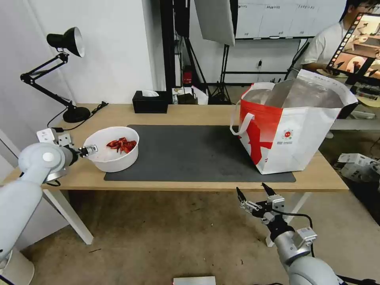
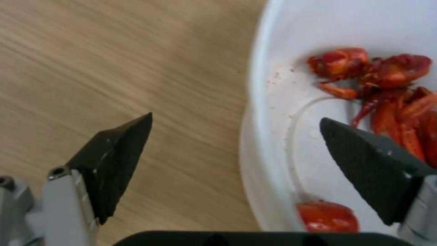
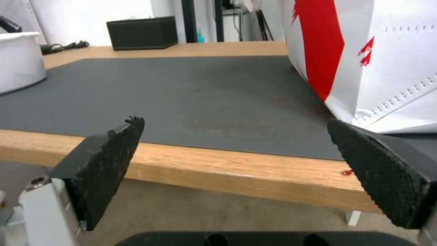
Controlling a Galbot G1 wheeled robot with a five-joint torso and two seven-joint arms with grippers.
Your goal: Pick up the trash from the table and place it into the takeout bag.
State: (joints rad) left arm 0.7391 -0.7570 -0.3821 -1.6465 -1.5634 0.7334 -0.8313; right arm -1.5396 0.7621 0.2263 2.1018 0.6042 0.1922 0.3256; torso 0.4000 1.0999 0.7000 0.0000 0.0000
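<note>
Left wrist view shows the left gripper spread wide, 1 finger over bare wood and the other inside the white bowl, so the rim sits between the jaws, not yet pinched. The bowl stands at the left end of the table, partly on the dark grey mat, holding a small heap of red scraps. It looks like thin plastic: light, slightly flexible, smooth-walled, likely to tilt and spill if lifted by 1 edge. The rim wall is the sensible place to grip, kept level during the carry.

The takeout bag stands open at the right end of the mat, well apart from the bowl, its tall sides needing clearance. A black tissue box and desk lamp sit towards the back, off the direct path. The right gripper hangs released just in front of the table's front edge, near the bag.
</note>
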